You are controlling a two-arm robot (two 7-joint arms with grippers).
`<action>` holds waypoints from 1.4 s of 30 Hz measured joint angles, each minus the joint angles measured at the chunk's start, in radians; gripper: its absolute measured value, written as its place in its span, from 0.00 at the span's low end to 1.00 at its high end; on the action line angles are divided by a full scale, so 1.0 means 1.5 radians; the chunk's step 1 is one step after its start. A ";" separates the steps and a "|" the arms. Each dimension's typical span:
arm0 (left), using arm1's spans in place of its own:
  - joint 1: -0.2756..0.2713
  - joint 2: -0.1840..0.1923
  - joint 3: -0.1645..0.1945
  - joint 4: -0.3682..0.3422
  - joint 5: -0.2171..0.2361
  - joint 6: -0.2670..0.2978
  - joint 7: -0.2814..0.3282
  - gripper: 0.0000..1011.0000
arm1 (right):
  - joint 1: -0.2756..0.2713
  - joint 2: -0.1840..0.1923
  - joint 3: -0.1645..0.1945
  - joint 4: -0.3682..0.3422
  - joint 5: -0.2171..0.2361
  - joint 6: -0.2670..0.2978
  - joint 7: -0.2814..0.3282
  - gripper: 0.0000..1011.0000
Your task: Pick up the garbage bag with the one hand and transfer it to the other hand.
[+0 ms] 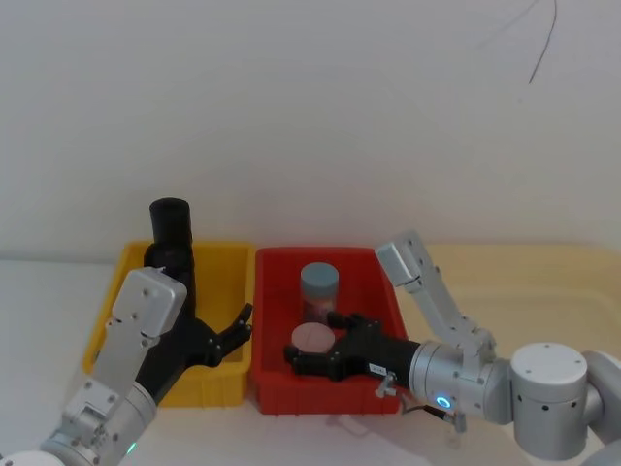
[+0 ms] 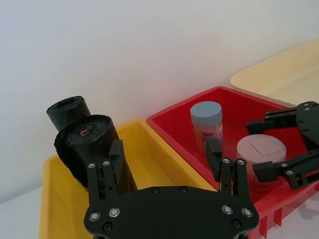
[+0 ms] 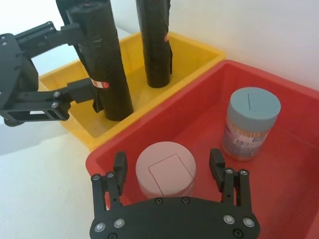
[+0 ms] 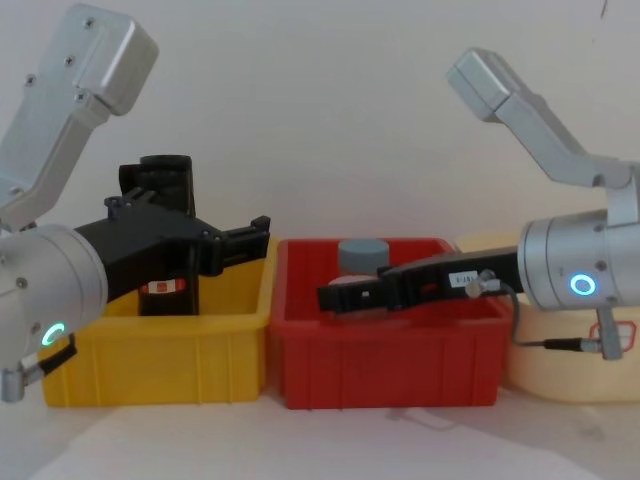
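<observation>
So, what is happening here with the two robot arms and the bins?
The left gripper is open over the yellow bin, right beside the black garbage bag roll with the red-and-white band, but it has not closed on it yet. The roll stands in that bin. The right gripper hovers open over the pink jar in the red bin. No handover yet.

Plain white wall (image 1: 291,97), pale tabletop (image 1: 39,291), perhaps a thin cable (image 1: 542,56).

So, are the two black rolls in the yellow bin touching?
Apart. The right wrist view shows a clear gap between the garbage bag and the other roll from top to base.
</observation>
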 joint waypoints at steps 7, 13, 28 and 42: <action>0.000 0.000 0.000 0.000 0.000 0.000 0.000 0.99 | 0.005 -0.002 -0.003 0.014 0.007 0.002 0.004 0.99; 0.000 0.000 0.000 0.000 0.000 0.000 0.000 0.99 | 0.009 -0.003 -0.006 0.023 0.013 0.004 0.009 0.99; 0.000 0.000 0.000 0.000 0.000 0.000 0.000 0.99 | 0.013 -0.004 -0.009 0.034 0.021 0.006 0.013 0.70; 0.000 0.000 0.000 0.000 0.000 0.000 0.000 0.99 | 0.014 -0.004 -0.009 0.037 0.022 0.006 0.014 0.66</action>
